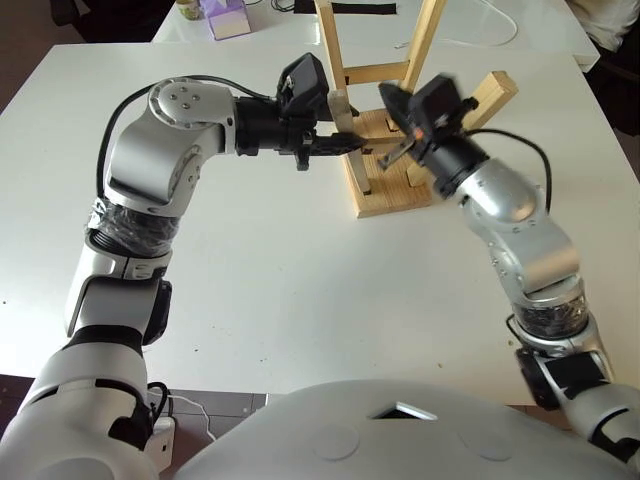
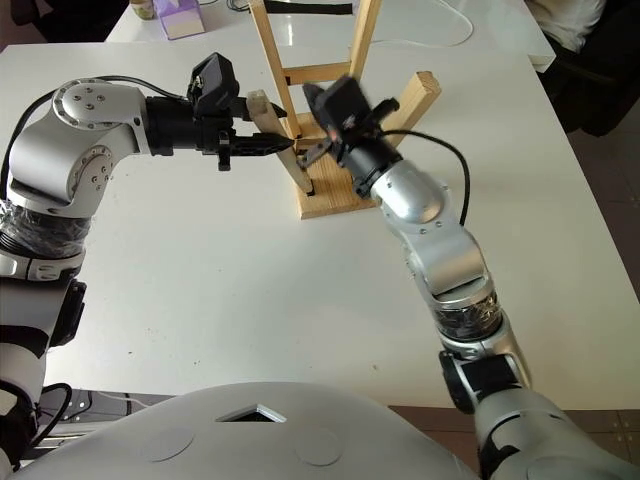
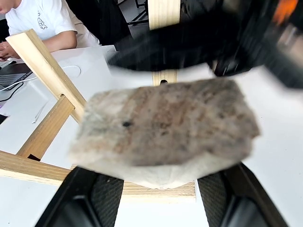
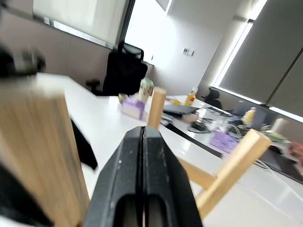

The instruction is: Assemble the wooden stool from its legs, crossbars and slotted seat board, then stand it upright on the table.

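Assembly looks well advanced: the stool sits inverted near the far middle of the surface point(image 1: 300, 290), its slotted seat board point(image 1: 395, 205) lying flat and the legs pointing up. Two tall legs at the back are joined by a crossbar point(image 1: 375, 72).

The left end effector point(image 1: 345, 145) comes in from the left side and appears to pinch the near leg point(image 1: 338, 108), one finger on each side of the wood. The right end effector point(image 1: 392, 157) sits just beside that leg on the opposite side, close above the board. The right wrist view shows its fingers point(image 4: 142, 156) pressed together with nothing between them.

The step in hand seems to be seating or steadying this near leg in its slot. I cannot tell whether the joint is fully home.

The next move likely calls for firm pressure along the leg while the board is kept from sliding. After that, both arms need a secure hold to turn the stool onto its feet.
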Robot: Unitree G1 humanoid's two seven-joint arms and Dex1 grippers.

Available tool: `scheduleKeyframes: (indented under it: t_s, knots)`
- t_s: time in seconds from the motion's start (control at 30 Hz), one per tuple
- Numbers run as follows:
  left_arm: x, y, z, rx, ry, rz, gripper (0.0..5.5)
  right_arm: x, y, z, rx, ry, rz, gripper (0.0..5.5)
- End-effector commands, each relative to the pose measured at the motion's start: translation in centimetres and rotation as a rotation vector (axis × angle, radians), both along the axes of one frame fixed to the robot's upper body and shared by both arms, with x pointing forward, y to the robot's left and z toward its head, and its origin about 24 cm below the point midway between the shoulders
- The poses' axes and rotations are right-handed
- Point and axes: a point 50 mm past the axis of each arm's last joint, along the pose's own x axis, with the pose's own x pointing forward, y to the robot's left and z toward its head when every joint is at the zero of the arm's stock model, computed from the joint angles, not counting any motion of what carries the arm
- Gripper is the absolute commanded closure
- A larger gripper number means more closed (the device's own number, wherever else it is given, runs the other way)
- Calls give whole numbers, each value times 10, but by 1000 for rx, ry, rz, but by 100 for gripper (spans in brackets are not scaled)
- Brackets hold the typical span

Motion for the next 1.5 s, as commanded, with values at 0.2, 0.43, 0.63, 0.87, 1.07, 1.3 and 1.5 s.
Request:
scheduleKeyframes:
  t_s: [0.2,0.43,0.63,0.87,1.07,1.3,1.5]
  knots:
    - [-6,17,-46,113,174,42,346,52,-152,55,47,-81,-532,550]
    - [-24,41,-21,87,202,-145,346,47,-167,-42,-202,137,-529,550]
    - [-32,56,-6,128,212,-181,346,31,-156,-61,-202,158,-527,550]
    - [-33,41,-13,141,217,-179,346,20,-138,-28,-158,36,-540,550]
    - [-30,39,-15,87,264,-157,346,24,-124,15,-77,-61,-456,550]
    - [-24,29,-21,118,251,-159,346,14,-101,57,-3,-187,-381,550]
    - [-31,27,-28,144,223,-140,346,-35,-31,104,160,-288,162,550]
